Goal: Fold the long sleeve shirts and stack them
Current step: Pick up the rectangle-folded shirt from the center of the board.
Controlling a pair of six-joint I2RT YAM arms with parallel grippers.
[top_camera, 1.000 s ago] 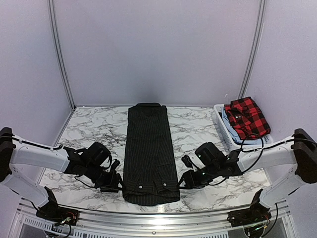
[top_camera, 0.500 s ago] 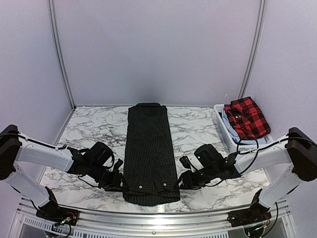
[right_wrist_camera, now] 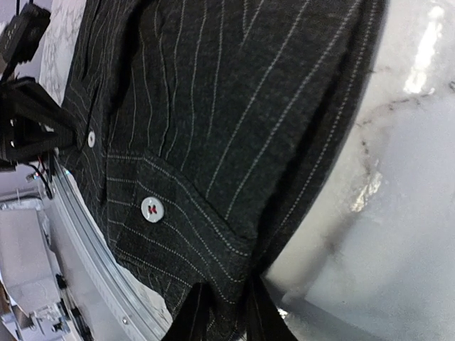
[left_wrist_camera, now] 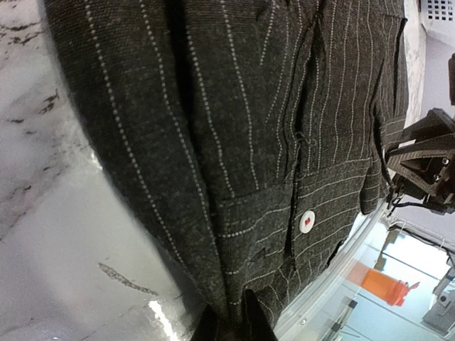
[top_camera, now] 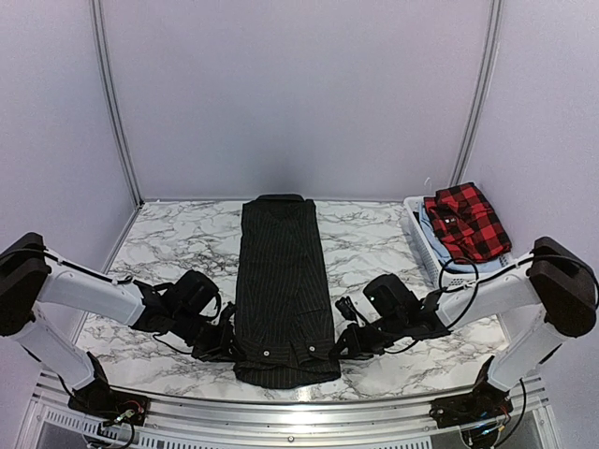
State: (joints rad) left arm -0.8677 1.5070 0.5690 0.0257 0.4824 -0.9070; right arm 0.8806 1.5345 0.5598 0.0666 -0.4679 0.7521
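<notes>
At the left, the left tool (top_camera: pixel 227 348) lies low on the marble tabletop (top_camera: pixel 374 243), pressed against the near left corner of the black pinstriped shirt (top_camera: pixel 281 281). In the left wrist view its fingers (left_wrist_camera: pixel 206 328) are clenched on the edge of the cloth, near a white button (left_wrist_camera: pixel 307 221). The shirt lies flat in a long narrow strip down the middle of the tabletop, collar at the far end and hem toward the arms. At its near right corner the right tool (top_camera: pixel 342 344) is likewise pinched onto the hem. Far right, the red-and-black checked shirt (top_camera: pixel 465 222) rests folded on top of the white lattice basket (top_camera: pixel 423 245).
</notes>
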